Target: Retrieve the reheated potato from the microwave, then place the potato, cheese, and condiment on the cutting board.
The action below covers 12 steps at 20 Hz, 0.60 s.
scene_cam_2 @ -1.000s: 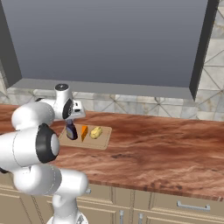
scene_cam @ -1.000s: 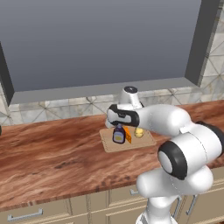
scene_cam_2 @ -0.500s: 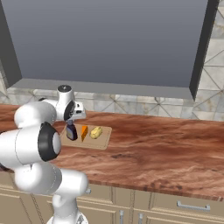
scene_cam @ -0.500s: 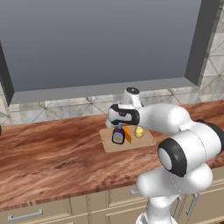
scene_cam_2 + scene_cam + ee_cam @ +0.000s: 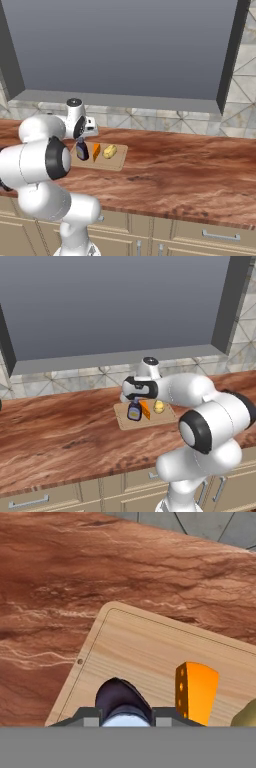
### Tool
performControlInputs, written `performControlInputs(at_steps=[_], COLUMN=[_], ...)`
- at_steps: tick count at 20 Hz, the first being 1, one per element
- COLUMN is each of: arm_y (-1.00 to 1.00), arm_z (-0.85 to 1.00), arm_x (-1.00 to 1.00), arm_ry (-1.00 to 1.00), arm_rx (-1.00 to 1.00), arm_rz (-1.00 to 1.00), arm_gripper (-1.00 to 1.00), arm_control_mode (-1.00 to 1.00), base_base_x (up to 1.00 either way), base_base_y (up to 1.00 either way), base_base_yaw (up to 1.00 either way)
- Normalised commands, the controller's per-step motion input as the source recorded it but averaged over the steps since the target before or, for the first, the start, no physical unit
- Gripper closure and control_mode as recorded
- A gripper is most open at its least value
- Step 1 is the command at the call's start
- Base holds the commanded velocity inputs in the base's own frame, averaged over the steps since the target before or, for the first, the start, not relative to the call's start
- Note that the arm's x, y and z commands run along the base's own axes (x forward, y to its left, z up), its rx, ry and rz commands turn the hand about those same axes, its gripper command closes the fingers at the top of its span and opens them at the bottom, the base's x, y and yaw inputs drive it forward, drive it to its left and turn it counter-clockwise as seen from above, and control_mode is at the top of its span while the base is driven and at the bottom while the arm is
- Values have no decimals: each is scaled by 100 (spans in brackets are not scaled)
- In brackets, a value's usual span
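Note:
The cutting board lies on the reddish wood counter. On it are the orange cheese wedge and, just beyond it, the yellowish potato. My gripper is shut on the neck of the dark condiment bottle. The bottle stands upright at the board's left part, beside the cheese. I cannot tell whether its base touches the board. The microwave is out of view.
The wood counter stretches to both sides of the board. A large dark window with a grey sill runs behind it, above a tiled backsplash. Cabinet drawers sit below the counter's front edge.
The gripper with the condiment has sunk very slightly toward the board. The cheese and potato have not moved.

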Motion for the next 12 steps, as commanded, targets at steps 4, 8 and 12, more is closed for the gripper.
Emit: performControlInputs(at_steps=[4, 8, 12], arm_y=[5, 7, 6], arm_z=[-8, -9, -16], arm_x=[13, 8, 0], arm_ry=[-1, 0, 0], arm_rx=[0, 0, 0], arm_rz=[0, 0, -1], arm_gripper=[100, 100, -100], arm_control_mode=[-100, -100, -100], base_base_x=[0, 0, 0], base_base_y=[0, 0, 0], base_base_yaw=[0, 0, 0])
